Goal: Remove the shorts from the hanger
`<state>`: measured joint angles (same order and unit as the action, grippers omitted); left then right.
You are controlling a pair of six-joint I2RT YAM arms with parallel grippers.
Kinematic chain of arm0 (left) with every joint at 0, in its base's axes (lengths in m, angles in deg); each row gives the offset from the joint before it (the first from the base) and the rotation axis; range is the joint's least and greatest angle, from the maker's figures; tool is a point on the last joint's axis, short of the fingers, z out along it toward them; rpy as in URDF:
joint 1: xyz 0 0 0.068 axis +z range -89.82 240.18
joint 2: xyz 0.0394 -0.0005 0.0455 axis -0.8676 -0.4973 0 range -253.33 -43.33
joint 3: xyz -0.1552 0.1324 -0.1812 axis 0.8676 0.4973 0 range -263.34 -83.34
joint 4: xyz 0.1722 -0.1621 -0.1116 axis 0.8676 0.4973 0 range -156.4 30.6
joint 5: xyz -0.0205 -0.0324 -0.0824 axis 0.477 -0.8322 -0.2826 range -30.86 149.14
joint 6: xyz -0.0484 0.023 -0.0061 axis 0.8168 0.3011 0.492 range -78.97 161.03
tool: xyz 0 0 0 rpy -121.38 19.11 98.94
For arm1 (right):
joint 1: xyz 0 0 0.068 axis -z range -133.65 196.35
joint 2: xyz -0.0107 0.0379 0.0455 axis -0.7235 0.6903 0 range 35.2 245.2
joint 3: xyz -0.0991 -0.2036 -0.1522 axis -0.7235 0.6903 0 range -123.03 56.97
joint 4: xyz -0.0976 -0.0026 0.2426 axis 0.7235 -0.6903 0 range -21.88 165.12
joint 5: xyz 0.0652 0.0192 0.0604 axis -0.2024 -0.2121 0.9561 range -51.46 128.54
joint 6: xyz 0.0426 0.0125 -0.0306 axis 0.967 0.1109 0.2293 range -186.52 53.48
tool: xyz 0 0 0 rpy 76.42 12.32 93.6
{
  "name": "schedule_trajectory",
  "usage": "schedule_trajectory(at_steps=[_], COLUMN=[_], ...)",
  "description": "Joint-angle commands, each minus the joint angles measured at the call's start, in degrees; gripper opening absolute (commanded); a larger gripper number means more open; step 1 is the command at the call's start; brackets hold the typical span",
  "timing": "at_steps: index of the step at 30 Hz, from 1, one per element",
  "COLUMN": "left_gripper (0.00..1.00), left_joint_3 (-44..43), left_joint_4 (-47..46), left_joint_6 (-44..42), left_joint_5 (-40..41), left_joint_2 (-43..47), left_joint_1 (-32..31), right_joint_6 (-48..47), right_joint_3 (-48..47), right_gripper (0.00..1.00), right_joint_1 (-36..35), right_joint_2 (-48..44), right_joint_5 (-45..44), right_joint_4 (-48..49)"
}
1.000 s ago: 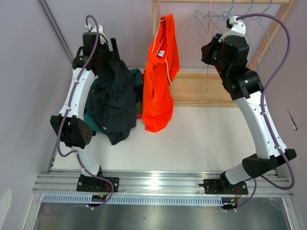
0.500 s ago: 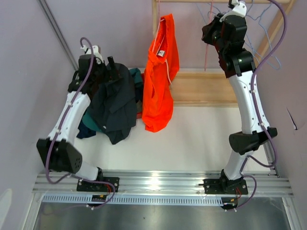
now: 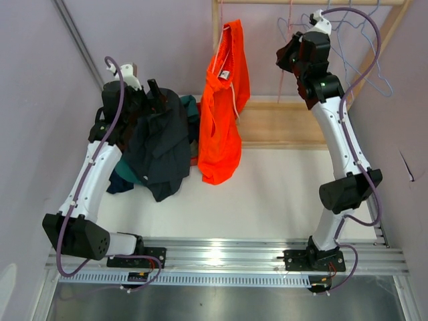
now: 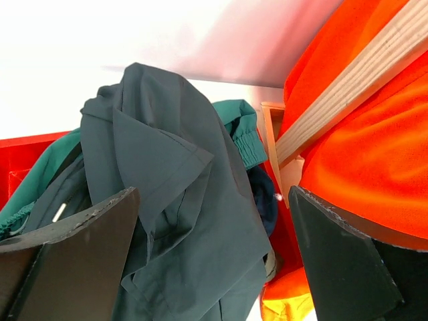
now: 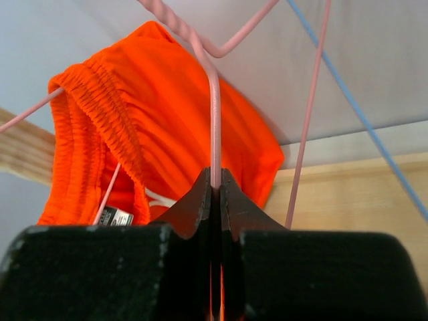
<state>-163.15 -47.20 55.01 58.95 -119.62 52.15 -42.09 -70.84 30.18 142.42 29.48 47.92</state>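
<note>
The bright orange shorts [image 3: 224,100] hang from a pink wire hanger [image 5: 214,100] on the wooden rack [image 3: 281,124]; they also show in the right wrist view [image 5: 167,134]. My right gripper [image 3: 289,59] [image 5: 215,177] is shut on the pink hanger's wire, to the right of the shorts. The charcoal grey shorts [image 3: 159,140] [image 4: 180,221] lie on a heap with the teal shorts [image 4: 237,127] and the navy shorts [image 4: 266,200]. My left gripper [image 3: 146,93] [image 4: 214,200] is open just above this heap. No olive shorts show.
Several empty blue and pink hangers [image 3: 361,47] hang at the back right. A rack bar [image 4: 348,87] crosses close to my left gripper. A red container [image 4: 20,167] lies under the heap. Walls stand close on both sides.
My right gripper rose to the rack top, then came a little down and left, still on the hanger. My left gripper drew back toward me over the dark heap.
</note>
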Motion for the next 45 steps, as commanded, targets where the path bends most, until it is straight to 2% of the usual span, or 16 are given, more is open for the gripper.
schedule_trajectory(at_steps=[1,2,3,5,6,7,11,14,16,19,20,22,24,28,45], left_gripper=[0.99,0.99,0.99,0.99,0.99,0.99,0.99,0.99,0.99,0.99,1.0,0.99,0.99,0.99,0.99], left_joint_3=[0.18,0.36,0.53,0.88,1.06,1.15,1.5,1.67,2.02,2.38,2.55,2.82,2.82,3.08,4.14], left_joint_4=[-2.24,-2.24,-2.24,-2.41,-2.41,-2.59,-2.68,-2.94,-3.2,-3.64,-3.73,-3.91,-3.99,-4.35,-5.4], left_joint_6=[-0.79,-0.79,-0.88,-0.97,-0.97,-0.97,-0.71,-0.36,-0.35,-0.35,-0.35,-0.44,-0.53,-0.44,0.79], left_joint_5=[-1.48,-1.48,-1.31,-1.22,-1.13,-1.22,-1.66,-2.1,-2.27,-2.45,-2.54,-2.63,-2.89,-3.33,-5.61], left_joint_2=[0.62,0.62,0.7,1.06,1.14,1.23,1.32,1.67,2.11,2.73,2.73,2.99,2.99,3.08,3.52], left_joint_1=[-0.32,-0.23,-0.23,-0.23,-0.23,-0.23,-0.23,-0.32,-0.23,-0.32,-0.23,-0.23,-0.23,-0.23,-0.23], right_joint_6=[1.24,1.76,2.03,1.94,1.68,1.24,0.36,0.1,-1.3,-3.5,-4.03,-5.61,-6.32,-6.32,-3.42], right_joint_3=[4.58,5.54,6.68,11.25,12.83,15.46,18.3,17.25,15.67,8.56,6.19,-1.89,-9.69,-17.19,-16.25], right_gripper=[0.0,0.05,0.18,0.58,0.95,0.99,0.99,0.99,0.99,0.99,0.99,0.99,0.99,0.99,0.91], right_joint_1=[-0.1,-0.36,-0.45,-1.84,-2.46,-3.25,-7.03,-9.75,-14.14,-19.76,-20.83,-23.63,-24.53,-25.14,-25.94], right_joint_2=[-7.01,-8.24,-10.86,-14.04,-17.27,-18.87,-24.68,-26.53,-26.1,-21.28,-17.17,-12.85,-6.17,1.75,10.38], right_joint_5=[0.27,0.01,0.01,-1.04,-1.92,-2.8,-7.46,-9.13,-10.44,-11.15,-11.59,-12.38,-12.47,-12.3,-14.67], right_joint_4=[1.36,0.93,0.75,1.18,1.53,1.71,1.71,2.59,3.64,2.78,2.16,0.23,-0.92,-1.11,4.26])
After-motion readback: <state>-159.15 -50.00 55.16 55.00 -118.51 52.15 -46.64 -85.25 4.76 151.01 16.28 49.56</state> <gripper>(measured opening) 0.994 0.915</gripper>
